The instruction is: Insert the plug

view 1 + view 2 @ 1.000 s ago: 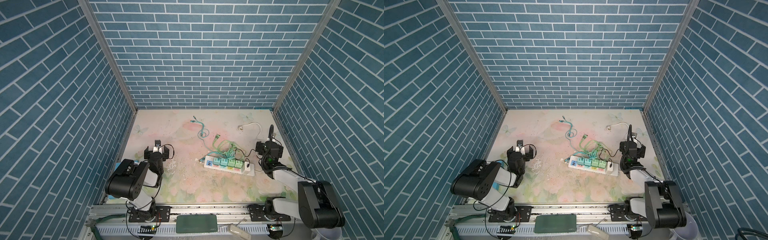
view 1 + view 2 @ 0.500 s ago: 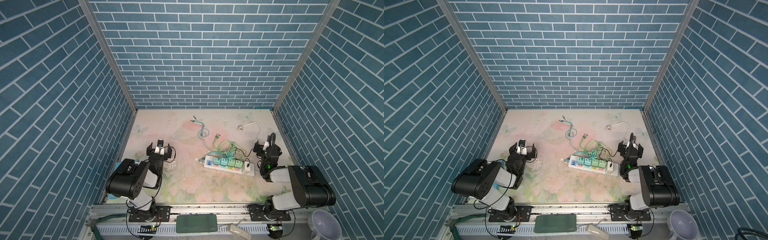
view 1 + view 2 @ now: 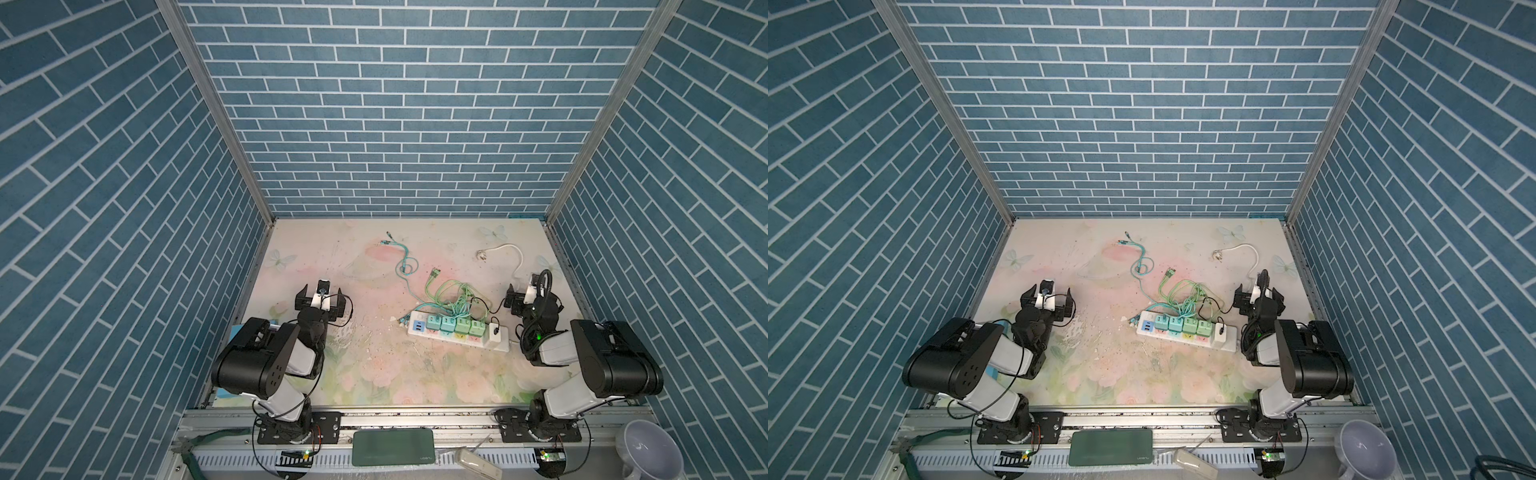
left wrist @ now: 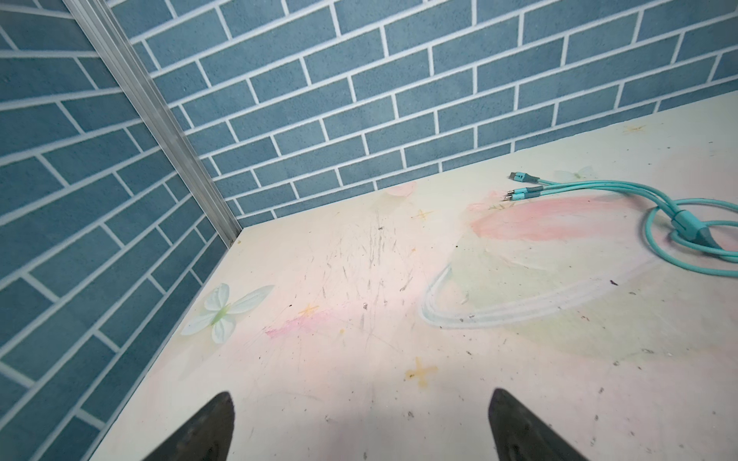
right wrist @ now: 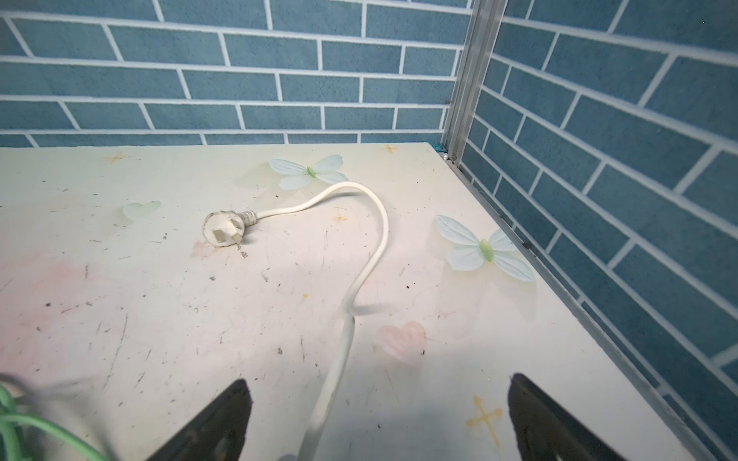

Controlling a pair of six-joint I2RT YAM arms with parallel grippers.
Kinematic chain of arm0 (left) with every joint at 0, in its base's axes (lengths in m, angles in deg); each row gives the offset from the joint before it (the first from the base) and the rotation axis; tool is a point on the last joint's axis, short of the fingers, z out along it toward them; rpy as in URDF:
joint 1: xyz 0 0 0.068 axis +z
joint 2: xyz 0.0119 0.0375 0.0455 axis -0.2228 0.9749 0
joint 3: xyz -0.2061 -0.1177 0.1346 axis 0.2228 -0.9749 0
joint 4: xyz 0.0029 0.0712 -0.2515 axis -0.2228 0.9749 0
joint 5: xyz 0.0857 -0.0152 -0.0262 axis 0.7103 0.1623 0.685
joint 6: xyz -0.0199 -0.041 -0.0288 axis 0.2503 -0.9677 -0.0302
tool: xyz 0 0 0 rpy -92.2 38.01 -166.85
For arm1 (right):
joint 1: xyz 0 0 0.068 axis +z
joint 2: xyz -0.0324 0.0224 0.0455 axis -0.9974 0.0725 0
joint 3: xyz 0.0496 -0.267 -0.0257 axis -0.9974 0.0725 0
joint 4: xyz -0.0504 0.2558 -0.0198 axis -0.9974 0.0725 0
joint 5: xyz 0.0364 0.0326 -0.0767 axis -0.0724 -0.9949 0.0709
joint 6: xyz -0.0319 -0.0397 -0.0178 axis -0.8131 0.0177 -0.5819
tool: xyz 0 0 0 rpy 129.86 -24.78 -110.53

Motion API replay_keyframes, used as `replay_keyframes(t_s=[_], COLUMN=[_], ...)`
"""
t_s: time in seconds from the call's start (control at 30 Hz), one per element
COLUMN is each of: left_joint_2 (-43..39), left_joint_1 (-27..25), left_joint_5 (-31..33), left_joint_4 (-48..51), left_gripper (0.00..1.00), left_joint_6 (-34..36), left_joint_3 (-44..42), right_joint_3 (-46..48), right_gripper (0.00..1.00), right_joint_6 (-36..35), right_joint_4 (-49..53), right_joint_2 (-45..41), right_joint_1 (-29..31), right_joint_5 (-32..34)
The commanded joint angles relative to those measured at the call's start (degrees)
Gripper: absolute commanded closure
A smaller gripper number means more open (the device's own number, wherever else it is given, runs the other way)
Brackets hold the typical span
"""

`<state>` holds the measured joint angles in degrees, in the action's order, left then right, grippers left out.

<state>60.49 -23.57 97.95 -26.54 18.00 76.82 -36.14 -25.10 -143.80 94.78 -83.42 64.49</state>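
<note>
The white plug (image 5: 223,231) lies on its side at the back right of the table, seen in both top views (image 3: 481,254) (image 3: 1218,254). Its white cord (image 5: 339,359) curves back and runs between my right gripper's fingers without touching them. The white power strip (image 3: 503,345) (image 3: 1231,345) carries several coloured adapters and lies right of centre. My right gripper (image 5: 378,378) (image 3: 532,297) (image 3: 1259,297) is open just right of the strip, low over the table. My left gripper (image 4: 360,393) (image 3: 320,297) (image 3: 1047,297) is open and empty at the left.
A teal cable (image 4: 679,215) (image 3: 405,259) lies at the back centre. A tangle of green cables (image 3: 453,295) runs from the adapters. Blue brick walls close in three sides. A white cup (image 3: 648,453) stands off the table at the front right.
The right arm has folded back, its elbow now raised behind the gripper. Both wrists have turned, so the spread fingers now show side by side. Both grippers stay open.
</note>
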Motion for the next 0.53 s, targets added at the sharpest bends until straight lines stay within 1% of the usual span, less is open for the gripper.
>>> replay_keyframes(t_s=[0.0, 0.23, 0.33, 0.43, 0.47, 0.5], left_joint_2=[-0.1, -0.1, -0.1, -0.1, -0.1, -0.1], left_joint_1=[-0.1, -0.1, -0.2, -0.1, -0.1, -0.1], left_joint_5=[-0.7, -0.7, -0.7, -0.7, -0.7, -0.7], left_joint_4=[-1.3, -1.3, -1.3, -1.3, -1.3, -1.3], left_gripper=[0.00, 0.00, 0.00, 0.00, 0.00, 0.00], left_joint_6=[0.8, 0.8, 0.8, 0.7, 0.7, 0.8], left_joint_3=[-0.6, -0.6, -0.5, -0.6, -0.6, -0.6], right_joint_3=[1.2, 0.9, -0.5, -0.8, 0.0, 0.9], right_gripper=[0.01, 0.01, 0.01, 0.01, 0.01, 0.01], right_joint_6=[-2.2, -2.1, -2.3, -2.4, -2.5, -2.7], right_joint_4=[-5.8, -4.4, -1.3, -0.9, -1.7, -4.7], right_joint_2=[0.8, 0.4, 0.1, 0.0, -0.2, 0.8], right_joint_1=[0.4, 0.4, 0.7, 0.9, 0.9, 0.9], right_joint_5=[-1.0, -0.8, 0.0, 0.4, -0.1, -0.6])
